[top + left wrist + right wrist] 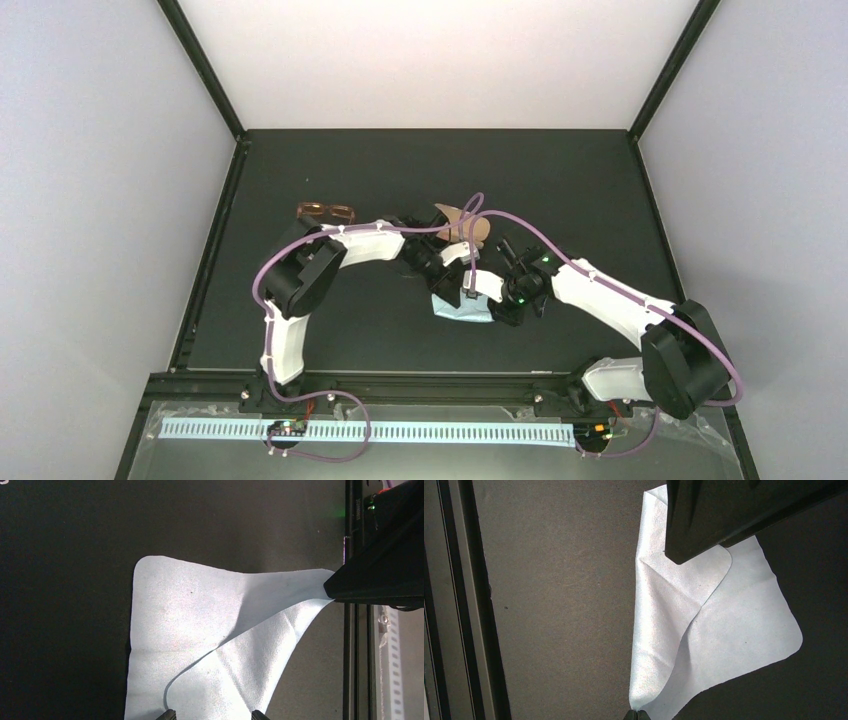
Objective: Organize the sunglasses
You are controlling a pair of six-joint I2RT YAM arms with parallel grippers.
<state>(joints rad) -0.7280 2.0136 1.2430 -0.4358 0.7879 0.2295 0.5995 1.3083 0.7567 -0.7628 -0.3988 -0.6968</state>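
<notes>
The right gripper (pixel 636 715) is pressed together on one corner of the light-blue cloth (pixel 704 630), holding it raised, we judge, to start a fold. The left gripper (pixel 214 715) stands spread astride the opposite edge (nothing pinched that we can see), presumably ready to take it. The sunglasses (pixel 325 211) lie apart from both, in the far half of the worktop (pixel 600 180) near its left edge; the brown case (pixel 468 228) sits near centre. The worktop is matte black, enclosed by pale walls (pixel 100 200).
</notes>
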